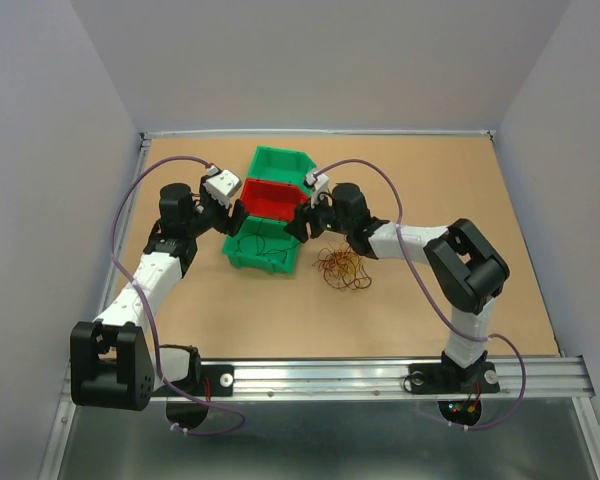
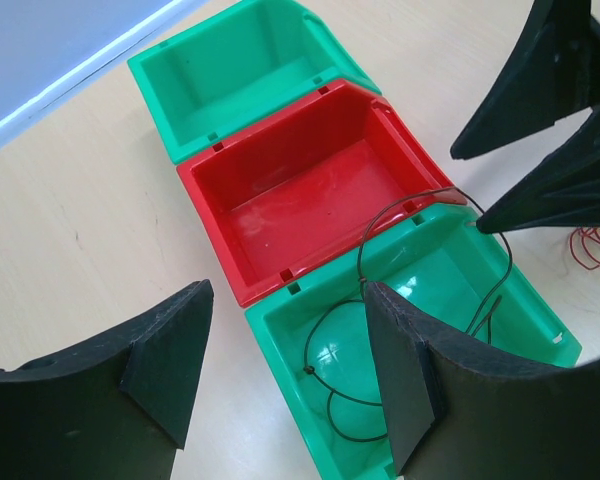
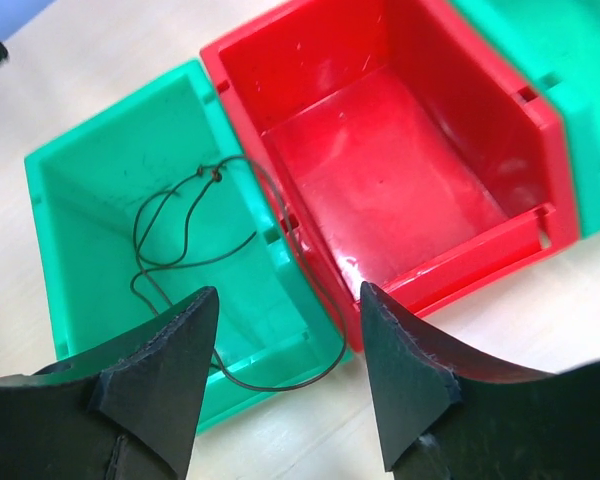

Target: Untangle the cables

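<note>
A tangle of red, orange-yellow and dark cables (image 1: 342, 268) lies on the table right of the bins, and its edge shows in the left wrist view (image 2: 592, 245). One thin black cable (image 2: 332, 375) curls inside the near green bin (image 1: 242, 256). Its loop (image 3: 280, 362) hangs over the bin's wall toward the red bin (image 3: 400, 180). My right gripper (image 3: 285, 375) is open above that loop, at the corner between the two bins (image 1: 302, 224). My left gripper (image 2: 285, 365) is open and empty over the near green bin's left edge (image 1: 234, 215).
Three bins stand in a row at the table's middle: a far green bin (image 1: 280, 163), the red bin (image 1: 275, 197) and the near green one. The right gripper's black fingers (image 2: 540, 110) reach into the left wrist view at upper right.
</note>
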Tool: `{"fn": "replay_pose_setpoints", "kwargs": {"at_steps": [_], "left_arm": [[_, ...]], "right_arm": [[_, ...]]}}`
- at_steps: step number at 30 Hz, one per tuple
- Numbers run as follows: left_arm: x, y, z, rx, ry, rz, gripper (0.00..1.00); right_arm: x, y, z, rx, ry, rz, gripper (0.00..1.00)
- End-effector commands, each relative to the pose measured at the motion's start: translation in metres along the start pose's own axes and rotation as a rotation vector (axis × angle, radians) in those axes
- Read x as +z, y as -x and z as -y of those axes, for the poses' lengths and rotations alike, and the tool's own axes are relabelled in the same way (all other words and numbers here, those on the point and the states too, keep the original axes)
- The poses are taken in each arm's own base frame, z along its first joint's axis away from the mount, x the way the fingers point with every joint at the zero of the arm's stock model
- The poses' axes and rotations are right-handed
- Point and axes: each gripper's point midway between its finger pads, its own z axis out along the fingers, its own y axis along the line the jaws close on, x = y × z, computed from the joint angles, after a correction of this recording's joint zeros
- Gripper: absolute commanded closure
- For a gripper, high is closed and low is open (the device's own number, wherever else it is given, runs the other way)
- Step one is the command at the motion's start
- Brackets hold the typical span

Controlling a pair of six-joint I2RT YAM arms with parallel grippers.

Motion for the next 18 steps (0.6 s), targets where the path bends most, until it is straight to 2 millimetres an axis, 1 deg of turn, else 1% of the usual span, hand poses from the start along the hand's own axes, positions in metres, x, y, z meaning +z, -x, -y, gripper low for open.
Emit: {"fn": "replay_pose_setpoints", "kwargs": {"at_steps": [1,3,5,8,11,15,18], "left_arm": [[-0.001,0.011,-0.001,0.028,-0.007,0.039,0.27],[-0.001,0.011,-0.001,0.030,-0.007,0.039,0.27],[-0.001,0.011,-0.001,0.029,-0.007,0.038,0.27],[-0.001,0.011,-0.001,0.031,-0.005,0.039,0.27],[-0.001,0.011,-0.001,0.028,-0.006,0.037,0.27],[0.000,0.011,-0.001,0.030,-0.007,0.036,0.27],[-0.001,0.011,-0.002,0.028,-0.006,0.036,0.27]], "right_arm": [[0.008,0.014,-0.008,-0.017,0.068,0.044,0.39],[0.010,0.010,-0.008,-0.014,0.075,0.032,0.41],[0.012,0.008,-0.010,-0.017,0.095,0.023,0.50],[0.014,0.005,-0.014,-0.018,0.117,0.010,0.51],[0.015,0.002,-0.012,-0.022,0.114,-0.003,0.50],[0.015,0.000,-0.012,-0.029,0.115,-0.014,0.54],[0.015,-0.001,-0.011,-0.032,0.112,-0.017,0.60]]}}
